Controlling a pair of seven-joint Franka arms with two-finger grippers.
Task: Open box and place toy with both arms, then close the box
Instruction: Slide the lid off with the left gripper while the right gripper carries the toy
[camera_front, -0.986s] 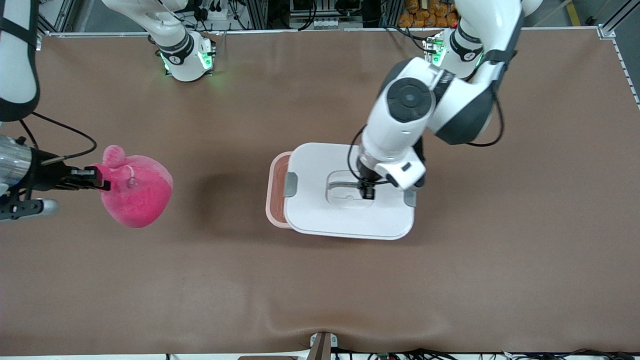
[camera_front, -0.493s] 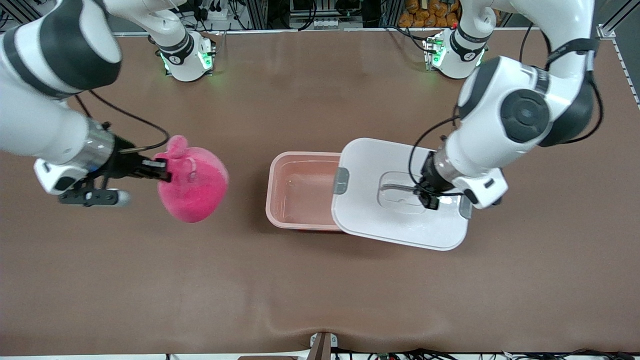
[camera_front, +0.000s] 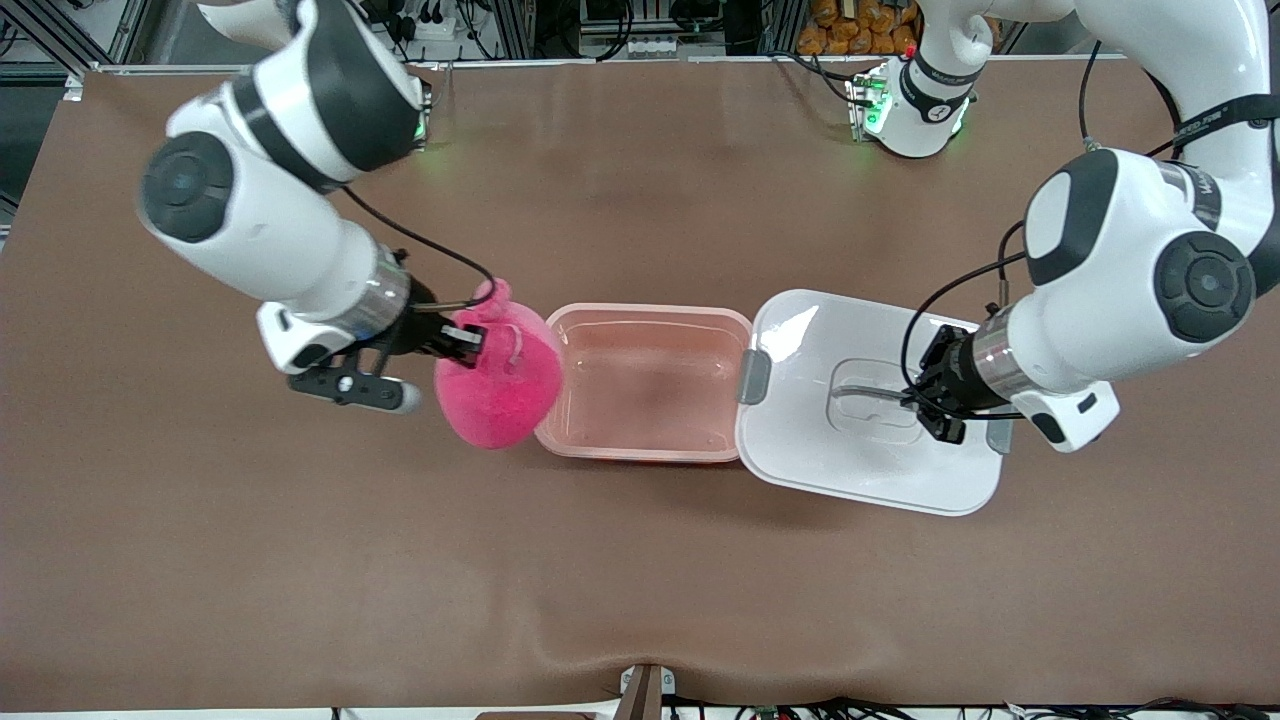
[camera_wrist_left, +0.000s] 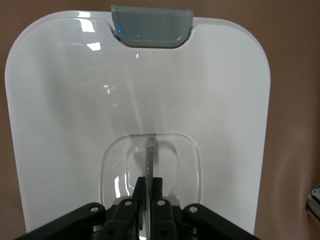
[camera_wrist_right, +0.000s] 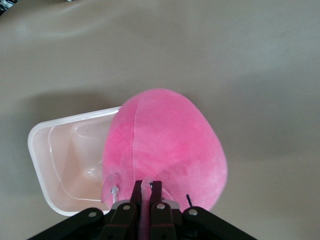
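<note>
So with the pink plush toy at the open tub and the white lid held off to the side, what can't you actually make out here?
- Pink egg-shaped plush toy: its face shows in no view; only its back and seam.
- Translucent pinkish plastic tub: the end toward the right arm is covered by the toy in the front view.
- White plastic lid: its underside faces down; the left gripper covers part of the handle.
- Right gripper: its tips are sunk in plush.
</note>
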